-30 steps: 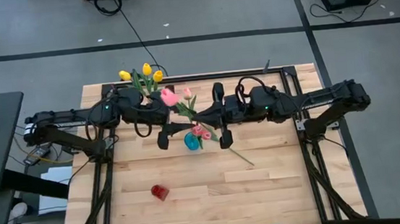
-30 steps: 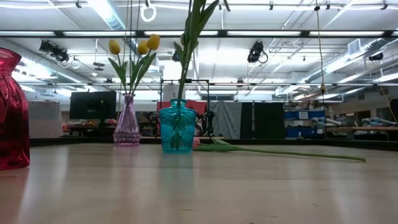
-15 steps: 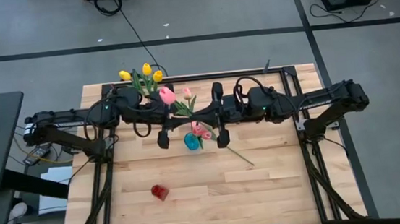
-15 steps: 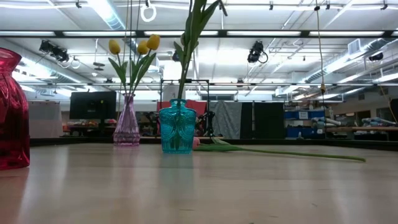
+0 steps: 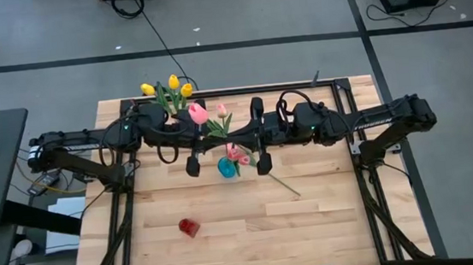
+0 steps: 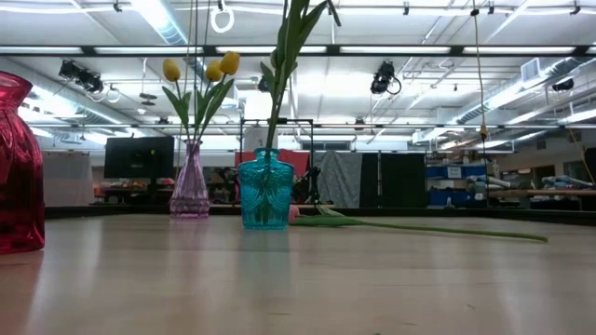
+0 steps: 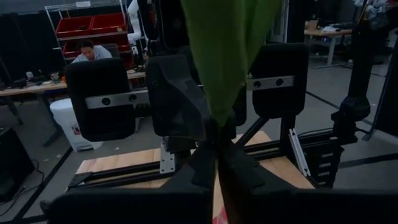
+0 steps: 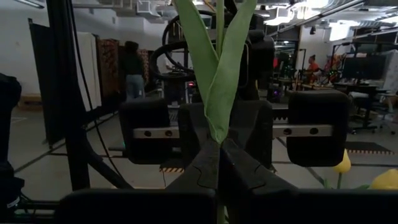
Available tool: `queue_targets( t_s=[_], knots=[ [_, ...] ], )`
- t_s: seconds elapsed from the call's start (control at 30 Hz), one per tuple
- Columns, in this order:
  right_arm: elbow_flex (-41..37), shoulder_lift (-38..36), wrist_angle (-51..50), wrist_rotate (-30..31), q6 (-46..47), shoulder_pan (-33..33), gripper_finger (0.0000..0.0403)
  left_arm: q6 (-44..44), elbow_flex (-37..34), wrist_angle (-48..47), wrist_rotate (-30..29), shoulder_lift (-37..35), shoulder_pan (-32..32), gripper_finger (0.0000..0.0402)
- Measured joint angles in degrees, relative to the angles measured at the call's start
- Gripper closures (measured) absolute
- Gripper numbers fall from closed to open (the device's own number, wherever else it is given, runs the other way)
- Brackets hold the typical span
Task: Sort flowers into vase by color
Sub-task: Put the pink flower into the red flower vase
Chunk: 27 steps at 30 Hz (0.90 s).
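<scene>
Two pink flowers point(image 5: 198, 113) point(image 5: 221, 110) stand up over the teal vase point(image 5: 227, 166), and their stems point(image 6: 277, 102) rise out of its mouth. My left gripper point(image 5: 216, 135) and my right gripper point(image 5: 235, 137) meet tip to tip above the vase. Each is shut on green stem and leaves. Whether they hold one stem or two, I cannot tell. A third pink flower point(image 5: 237, 154) lies on the table beside the vase, its stem point(image 6: 438, 230) running toward the right. Three yellow flowers point(image 5: 170, 88) stand in a purple vase point(image 6: 190, 186). My left gripper pinches the pink flower between its two fingers where the leaves join the stem point(image 7: 217, 121). It comes in level from the table's left, across the stem. The leaves stand upright above the fingers. My right gripper pinches the stem at the base of two leaves point(image 8: 217, 138) between its two fingers. It comes in level from the table's right, across the stem. Leaves and stem rise upright above the fingers, and the lower stem runs down toward the teal vase.
A red vase point(image 5: 189, 227) stands near the table's front left and shows large at the edge of the low view point(image 6: 19, 167). Bare wood lies to the front and right point(image 5: 313, 220). People show in the room behind.
My left gripper has closed onto the flower next to my right gripper. The arms have barely moved, and the vases and the lying flower stay where they were.
</scene>
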Motion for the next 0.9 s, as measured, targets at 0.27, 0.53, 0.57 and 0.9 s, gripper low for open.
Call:
queue_targets(
  t_s=[0.27,0.53,0.57,0.9],
  knots=[
    [0.00,-0.17,-0.03,-0.10,1.66,0.11,0.0361,1.23,-0.01,0.07,0.59,0.05,0.00,0.0399],
    [-0.02,-7.33,-1.44,-0.18,1.64,0.98,0.0302,1.19,-0.20,0.14,4.32,-2.70,0.43,0.0400],
    [-0.02,-8.65,-2.34,-0.18,1.62,1.15,0.0297,1.19,-0.19,0.18,4.61,-3.38,0.55,0.0400],
    [-1.00,-17.94,-19.49,7.26,3.41,3.88,0.0289,2.26,-0.04,0.54,5.51,-13.76,0.92,0.0401]
  ],
)
